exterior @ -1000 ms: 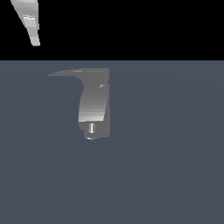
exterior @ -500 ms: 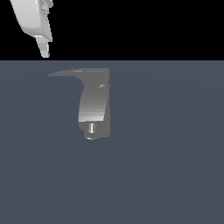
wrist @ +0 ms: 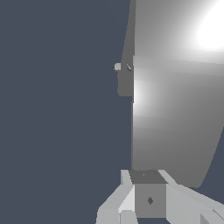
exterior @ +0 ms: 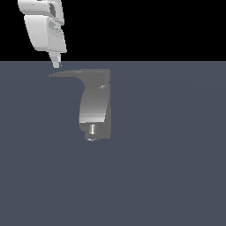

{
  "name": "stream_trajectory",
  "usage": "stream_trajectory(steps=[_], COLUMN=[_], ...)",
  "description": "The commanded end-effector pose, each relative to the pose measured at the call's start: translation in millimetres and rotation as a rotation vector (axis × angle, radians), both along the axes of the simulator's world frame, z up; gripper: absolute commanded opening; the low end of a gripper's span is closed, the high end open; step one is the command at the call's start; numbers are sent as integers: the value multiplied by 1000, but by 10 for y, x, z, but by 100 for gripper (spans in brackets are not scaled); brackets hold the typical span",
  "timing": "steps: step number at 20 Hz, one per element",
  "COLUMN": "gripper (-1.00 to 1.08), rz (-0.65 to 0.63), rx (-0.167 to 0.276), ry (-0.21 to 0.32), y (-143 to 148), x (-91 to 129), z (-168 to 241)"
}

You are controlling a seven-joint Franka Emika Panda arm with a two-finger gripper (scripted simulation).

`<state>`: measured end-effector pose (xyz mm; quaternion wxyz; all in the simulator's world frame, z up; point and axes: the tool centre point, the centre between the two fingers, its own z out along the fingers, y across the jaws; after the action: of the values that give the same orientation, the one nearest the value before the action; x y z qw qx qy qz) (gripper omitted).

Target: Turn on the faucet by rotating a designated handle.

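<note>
Approach to the handle (exterior: 73, 73), contact not yet made. Faucet (exterior: 95, 106) standing on the flat grey bench (exterior: 176, 167), toward the exterior view's left of centre: curved shaded body, short shiny nozzle stub (exterior: 92, 129) at the lower end, thin flat lever across the top tapering to a point on the exterior view's left. White gripper (exterior: 55, 62) hanging just above that pointed tip, apparently apart from it, though depth not resolvable from the exterior view. Fingers (exterior: 55, 61) seen there as one narrow stub, so likely together; wrist view shows only the finger bases against a large bright metallic surface, so cannot tell for certain whether closed or slightly parted. Nothing held. Judgement for the step: a push rather than a grasp looks sufficient. Bring fingertips down beside the lever near its tip, on the side away from the intended swing, for the longest moment arm about the hub. Then sweep along an arc centred on the hub, not a straight line, to avoid sliding off the point. Keep the fingertips low enough to catch the thin edge without riding over it. Risk: slipping past the taper.
</note>
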<state>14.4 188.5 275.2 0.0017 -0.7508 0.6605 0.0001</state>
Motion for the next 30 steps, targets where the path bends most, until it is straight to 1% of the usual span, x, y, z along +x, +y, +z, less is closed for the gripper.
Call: stream_trajectory(steps=[1, 8, 14, 25, 26, 30], gripper=[-100, -100, -100, -100, -100, -100], rz=[-51, -160, -208, -204, -195, -196], rx=[-2, -4, -4, -2, 1, 1], ry=[0, 2, 2, 2, -22, -20], y=[-26, -108, -154, -152, -83, -78], x=[121, 376, 487, 477, 491, 379], z=[-71, -218, -279, -267, -98, -116])
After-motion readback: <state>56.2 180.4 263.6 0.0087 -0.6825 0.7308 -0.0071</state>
